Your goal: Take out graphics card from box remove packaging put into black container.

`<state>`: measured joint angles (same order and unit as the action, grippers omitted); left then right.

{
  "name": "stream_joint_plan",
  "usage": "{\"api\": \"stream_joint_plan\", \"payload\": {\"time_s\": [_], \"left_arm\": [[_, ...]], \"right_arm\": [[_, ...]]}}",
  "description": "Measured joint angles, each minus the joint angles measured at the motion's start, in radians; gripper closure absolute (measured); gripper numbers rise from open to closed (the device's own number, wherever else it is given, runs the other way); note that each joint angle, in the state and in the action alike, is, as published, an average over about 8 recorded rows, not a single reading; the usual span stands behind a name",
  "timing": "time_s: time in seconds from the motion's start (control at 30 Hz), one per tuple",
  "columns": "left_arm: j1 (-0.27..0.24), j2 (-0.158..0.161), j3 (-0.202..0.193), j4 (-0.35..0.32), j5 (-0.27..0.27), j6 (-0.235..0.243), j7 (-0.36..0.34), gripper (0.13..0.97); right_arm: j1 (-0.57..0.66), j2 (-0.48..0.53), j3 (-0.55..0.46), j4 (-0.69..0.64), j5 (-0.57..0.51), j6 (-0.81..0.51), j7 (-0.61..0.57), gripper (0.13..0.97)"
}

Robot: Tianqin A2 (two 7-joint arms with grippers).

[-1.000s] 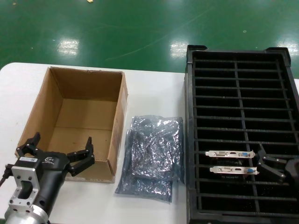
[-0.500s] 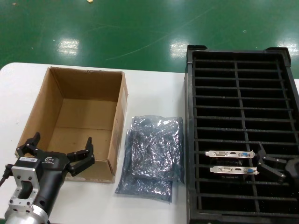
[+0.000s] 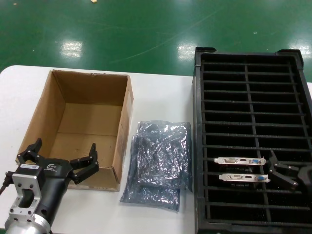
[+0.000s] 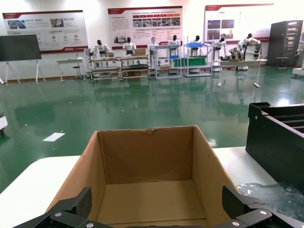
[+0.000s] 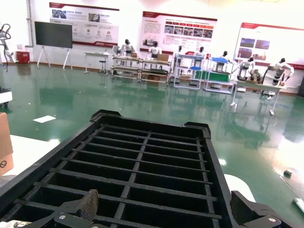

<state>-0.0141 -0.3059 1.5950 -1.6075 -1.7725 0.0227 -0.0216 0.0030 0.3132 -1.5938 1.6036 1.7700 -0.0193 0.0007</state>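
Observation:
The brown box (image 3: pixel 44 109) stands open and empty at the left, and shows in the left wrist view (image 4: pixel 147 161) too. My left gripper (image 3: pixel 61 158) is open and empty at the box's near wall. Crinkly grey packaging (image 3: pixel 158 163) lies between the box and the black container (image 3: pixel 199 126). Two graphics cards (image 3: pixel 241 161) (image 3: pixel 243 178) stand in near slots of the container, silver brackets up. My right gripper (image 3: pixel 282 173) is open and empty over the container, just right of the cards. The right wrist view shows empty slots of the container (image 5: pixel 142 171).
The white table (image 3: pixel 161 90) ends at a green floor (image 3: pixel 122 29) beyond. The container reaches the table's right side. Bare table lies behind the packaging and in front of the box.

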Motion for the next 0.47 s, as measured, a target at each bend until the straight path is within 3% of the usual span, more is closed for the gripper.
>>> {"api": "stream_joint_plan", "payload": {"time_s": [0.47], "left_arm": [[0.000,0.000,0.000,0.000,0.000,0.000,0.000,0.132]], "right_arm": [[0.000,0.000,0.000,0.000,0.000,0.000,0.000,0.129]]}}
